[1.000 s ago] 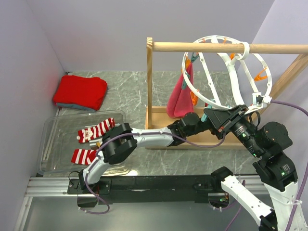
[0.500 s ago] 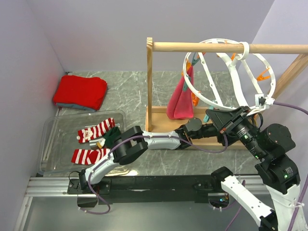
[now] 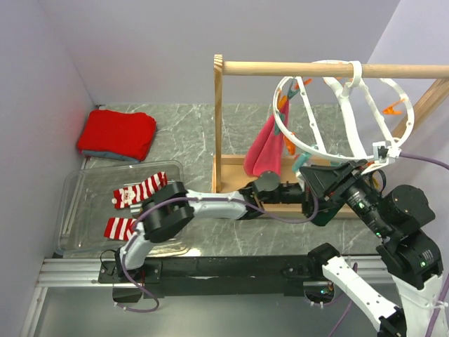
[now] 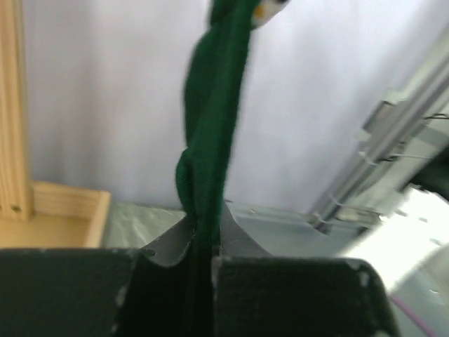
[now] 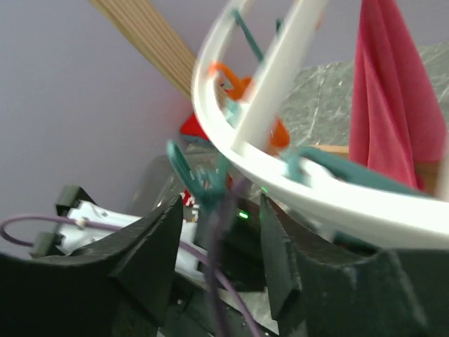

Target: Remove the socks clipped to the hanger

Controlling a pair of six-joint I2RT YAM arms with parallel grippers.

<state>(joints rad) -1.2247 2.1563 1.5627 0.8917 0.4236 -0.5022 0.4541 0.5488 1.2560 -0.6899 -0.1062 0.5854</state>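
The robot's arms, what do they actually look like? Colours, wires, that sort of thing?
Both are chains of chunky black joint housings linked by smooth white tubes. The left arm shows a long white link. The right arm is mostly black up top and white below. Thin purple cables loop along each. The left gripper and right gripper have dark, matte, wedge-shaped fingers.

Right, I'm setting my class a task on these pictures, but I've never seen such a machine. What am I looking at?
Two robot arms are bolted to a table. One picture looks down from above; the other two come from a camera on each wrist. The left gripper is shut on a dark green sock. The right gripper is open beside the white hanger, which hangs from a wooden rail and carries a pink cloth. Two striped socks lie in a clear tray; a folded red cloth lies behind.
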